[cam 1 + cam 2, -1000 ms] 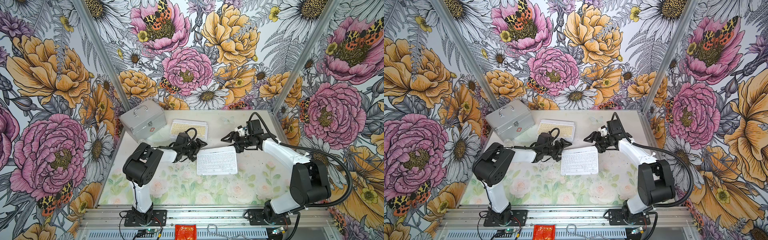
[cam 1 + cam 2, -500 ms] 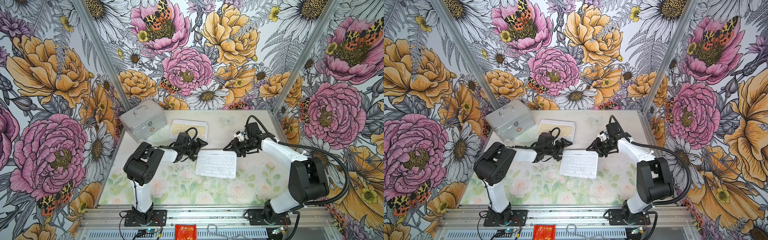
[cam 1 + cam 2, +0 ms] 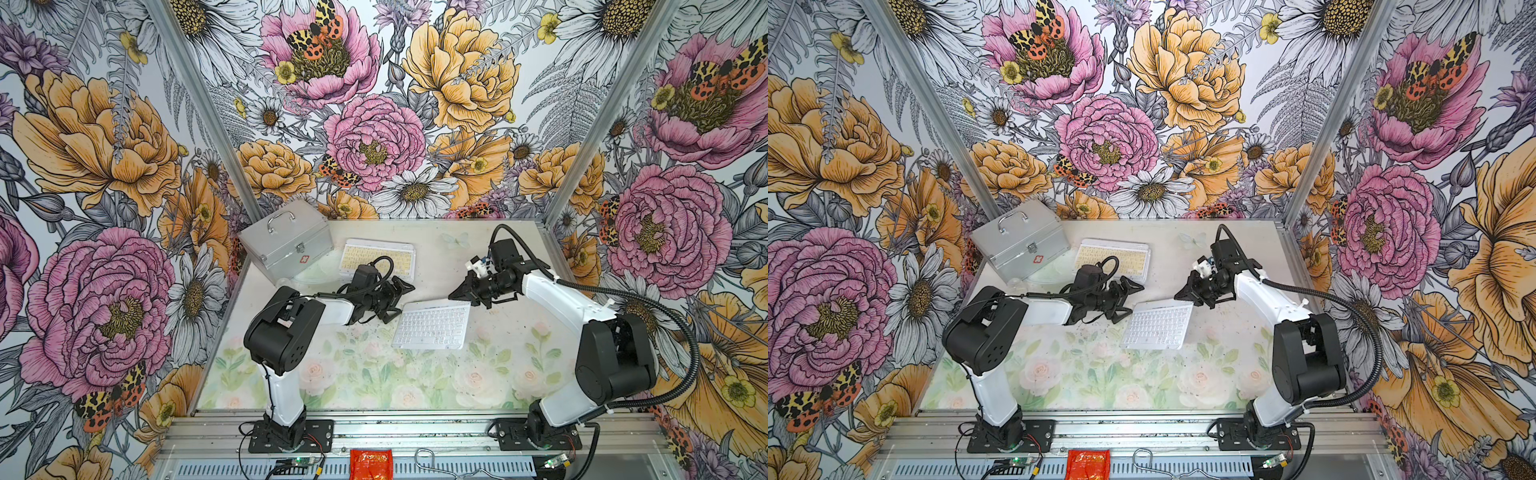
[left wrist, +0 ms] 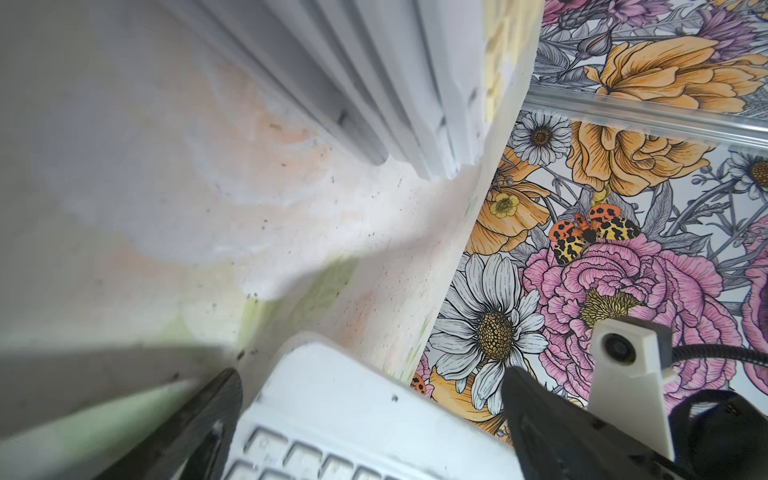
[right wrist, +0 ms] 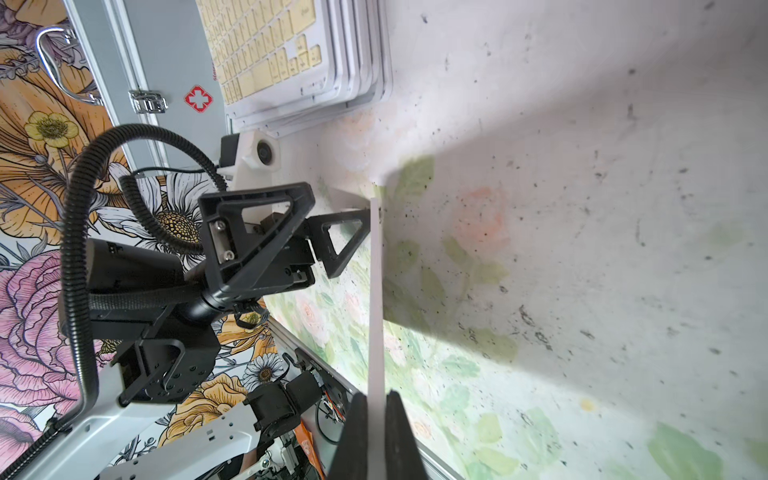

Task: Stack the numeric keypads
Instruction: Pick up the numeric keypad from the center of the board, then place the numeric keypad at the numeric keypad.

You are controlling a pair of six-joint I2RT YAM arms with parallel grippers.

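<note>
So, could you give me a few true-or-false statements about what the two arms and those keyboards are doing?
1. The right tool is clamped on an edge of the flat white-keyed keypad. True.
2. The left tool is shut. False: its jaws stand wide open beside that keypad.
3. The stack of white-framed keypads has a yellow-keyed one on top. True.
4. The silver metal case with a handle stands open. False: its lid is closed.

Plastic, metal and a printed surface
Matt white plastic keypad [image 3: 432,326]; brushed, dully shining silver metal case [image 3: 291,245]; smooth printed tabletop [image 3: 374,374], scuffed and speckled.
</note>
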